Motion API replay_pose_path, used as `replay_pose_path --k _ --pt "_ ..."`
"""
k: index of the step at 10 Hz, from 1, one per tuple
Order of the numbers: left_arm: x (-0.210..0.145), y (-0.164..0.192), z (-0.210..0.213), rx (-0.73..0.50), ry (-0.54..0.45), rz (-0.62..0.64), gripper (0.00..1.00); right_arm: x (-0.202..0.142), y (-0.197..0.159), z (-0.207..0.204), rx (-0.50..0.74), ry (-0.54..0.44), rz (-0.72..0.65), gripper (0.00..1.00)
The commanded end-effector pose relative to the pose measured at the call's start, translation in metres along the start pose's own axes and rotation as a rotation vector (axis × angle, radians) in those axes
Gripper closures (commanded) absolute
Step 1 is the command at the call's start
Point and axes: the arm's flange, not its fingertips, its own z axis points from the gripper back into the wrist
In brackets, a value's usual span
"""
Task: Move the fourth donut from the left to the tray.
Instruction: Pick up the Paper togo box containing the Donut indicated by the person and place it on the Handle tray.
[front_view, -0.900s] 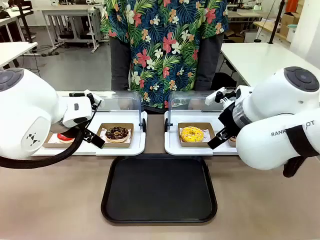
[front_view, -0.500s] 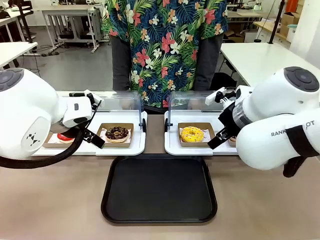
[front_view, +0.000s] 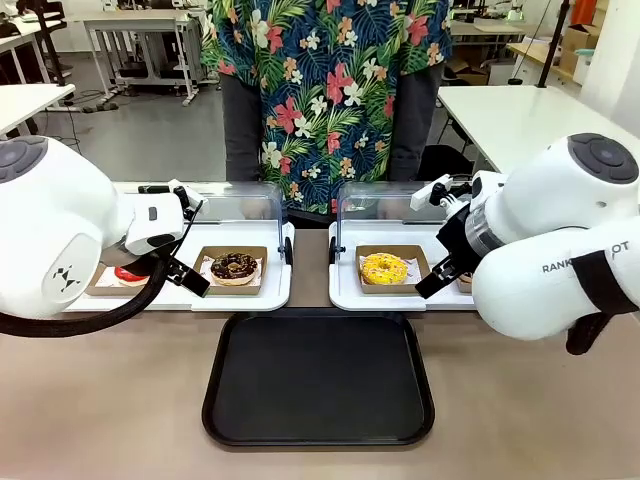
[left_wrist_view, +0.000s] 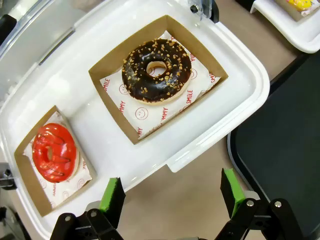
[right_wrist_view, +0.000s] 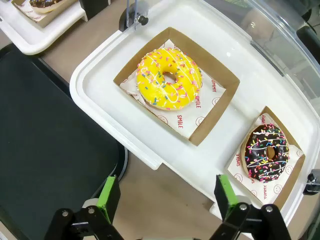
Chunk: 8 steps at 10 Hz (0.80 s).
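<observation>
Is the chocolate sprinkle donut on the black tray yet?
Not yet. Nothing is done: the donut sits in its cardboard holder, and the tray holds nothing. In hand: nothing; the right hand is open, short of the donut. Left: grasp it, carry it over, set it down.

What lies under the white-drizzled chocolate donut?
A printed white paper liner in a brown cardboard holder, on a white display tray. The paper directly beneath the donut is covered.

Black rectangular plastic tray (front_view: 318, 380): bare surface, open above.
Beyond tray: upright clear plastic lids (front_view: 382, 208) block far side.
</observation>
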Motion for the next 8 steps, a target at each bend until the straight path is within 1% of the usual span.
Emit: replay_pose_path --k 1,2,3,4,5,6,7,8 --pt "0.000 0.000 0.000 0.000 0.000 0.000 0.00 0.000 0.000 0.000 0.000 0.000 0.000 0.00" --pt "0.012 0.025 0.023 -0.080 -0.024 0.025 0.00 0.012 -0.018 0.024 0.012 -0.030 -0.032 0.00" --pt "0.016 0.061 0.039 -0.127 -0.020 0.051 0.00 0.018 -0.040 0.050 0.049 -0.065 -0.058 0.00" --pt "0.017 0.096 0.053 -0.199 -0.004 0.061 0.00 0.018 -0.064 0.073 0.085 -0.092 -0.085 0.00" --pt "0.017 0.135 0.065 -0.289 -0.012 0.069 0.00 0.013 -0.090 0.093 0.145 -0.125 -0.110 0.00" --pt "0.012 0.162 0.074 -0.367 -0.037 0.054 0.00 0.003 -0.114 0.105 0.195 -0.146 -0.124 0.00" --pt "0.003 0.182 0.081 -0.452 -0.066 0.032 0.00 -0.011 -0.132 0.111 0.236 -0.180 -0.124 0.00" --pt "-0.006 0.201 0.090 -0.507 -0.099 0.018 0.00 -0.028 -0.147 0.113 0.294 -0.228 -0.129 0.00"
